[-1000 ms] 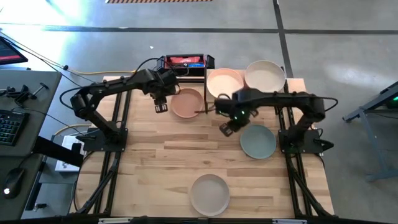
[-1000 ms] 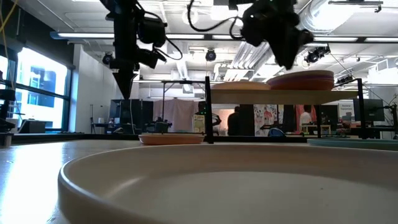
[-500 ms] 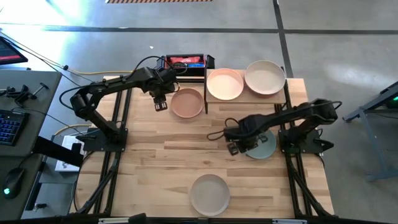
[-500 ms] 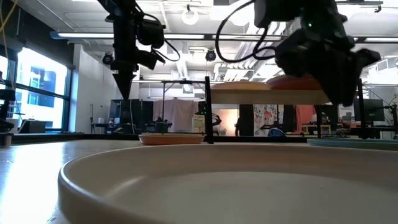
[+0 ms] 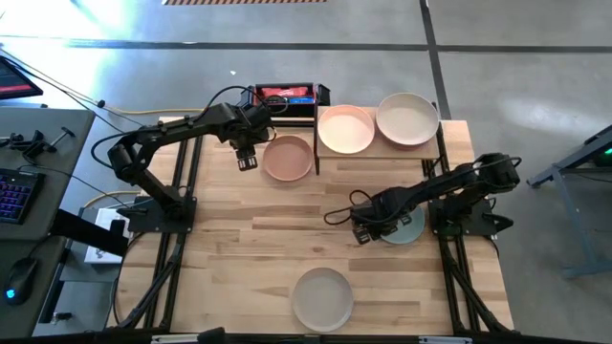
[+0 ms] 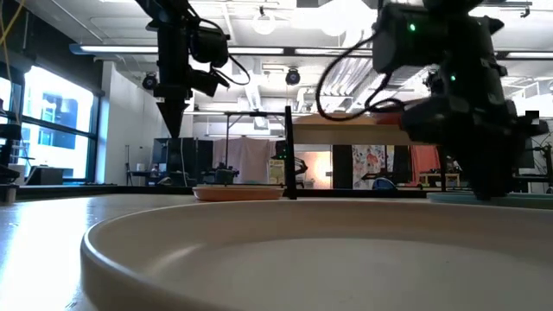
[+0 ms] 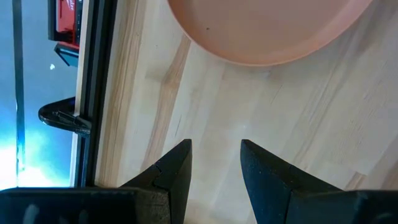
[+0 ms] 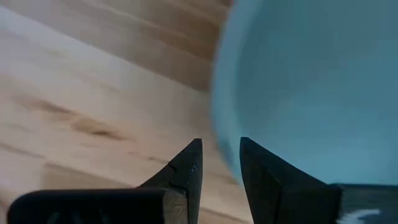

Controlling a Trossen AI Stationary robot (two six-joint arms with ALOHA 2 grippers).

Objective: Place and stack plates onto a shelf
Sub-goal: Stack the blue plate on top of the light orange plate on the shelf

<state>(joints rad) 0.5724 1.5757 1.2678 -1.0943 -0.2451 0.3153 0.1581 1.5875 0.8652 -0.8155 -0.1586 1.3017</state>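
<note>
A: Where is the right pincer [image 5: 361, 232]?

B: Low over the worktop [image 5: 258, 229], its fingers [image 8: 186, 171] a little apart, holding nothing, at the nine o'clock rim of the sage green plate [image 5: 404, 227].

A: And the left pincer [image 5: 248, 161]?

B: It hangs above the worktop, fingers [image 7: 171, 171] apart and empty, just at nine o'clock of the peach plate [image 5: 288, 159] lying flat on the wood.

A: The shelf [image 5: 450, 143]?

B: At twelve o'clock of the worktop, carrying a pale peach plate [image 5: 345, 128] and a cream plate [image 5: 407, 118] side by side. An off-white plate [image 5: 322, 298] sits at six o'clock.
</note>
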